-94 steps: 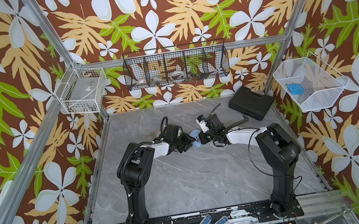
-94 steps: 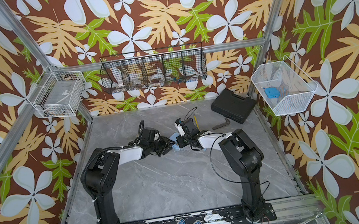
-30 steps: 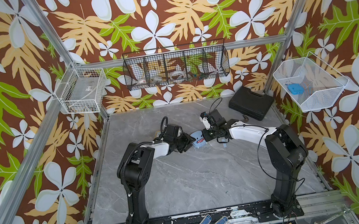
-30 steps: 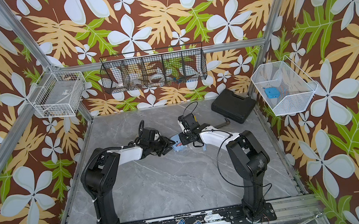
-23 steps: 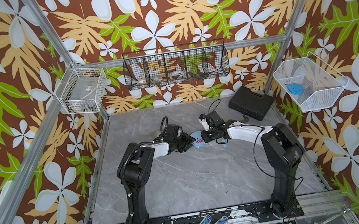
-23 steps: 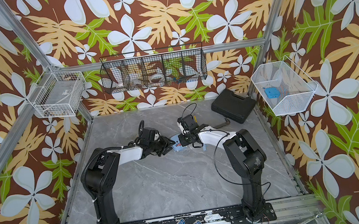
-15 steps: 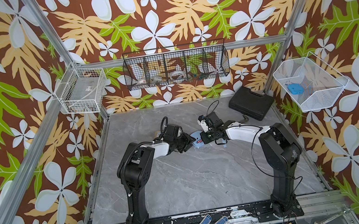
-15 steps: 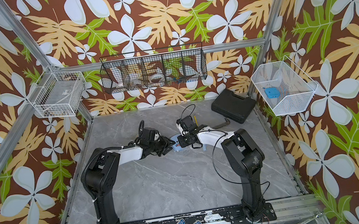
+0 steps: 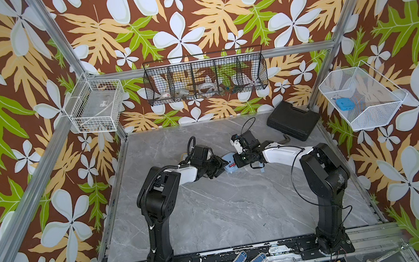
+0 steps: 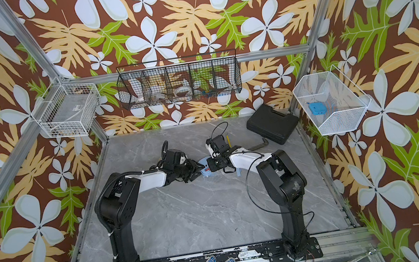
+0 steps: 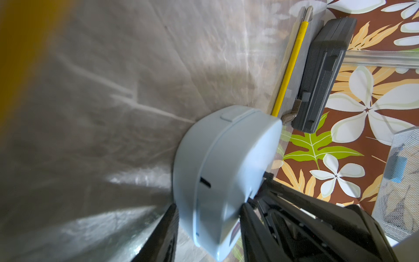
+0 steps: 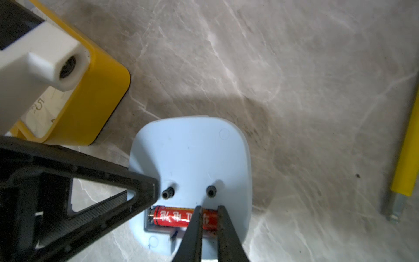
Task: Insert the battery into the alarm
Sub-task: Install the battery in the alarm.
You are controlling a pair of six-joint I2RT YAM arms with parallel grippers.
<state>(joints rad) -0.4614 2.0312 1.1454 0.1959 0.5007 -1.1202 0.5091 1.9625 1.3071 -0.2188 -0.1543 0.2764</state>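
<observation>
1. My left fingers (image 11: 207,217) are clamped on the alarm (image 12: 192,158), one on each side of its pale blue shell. They hold it just above the counter (image 12: 294,68) with its back turned toward my right wrist camera.
2. In both top views the alarm (image 9: 229,162) sits between my two wrists, near the middle of the counter toward the back wall.
3. The battery (image 12: 174,219), red with white lettering, lies lengthwise in the open bay (image 12: 147,226) at the lower edge of the alarm's back.
4. My right fingers (image 12: 208,211) are almost together, with only a narrow slit between them. They grip nothing, and their tips sit over the battery near one of its ends.
5. I judge the main step nearly done: the battery is in the bay and no longer carried.
6. My own fingers hide the end under them, so I cannot tell whether that end is fully down against its contact.
7. What is left, as I read it, is a gentle press to seat that end, then lifting the right fingers away while the left ones keep the shell steady.
8. A small pale blue piece (image 10: 238,172) lies on the counter beside my right arm. It may be the bay's lid, but I cannot tell. If so, fitting it would come last.
</observation>
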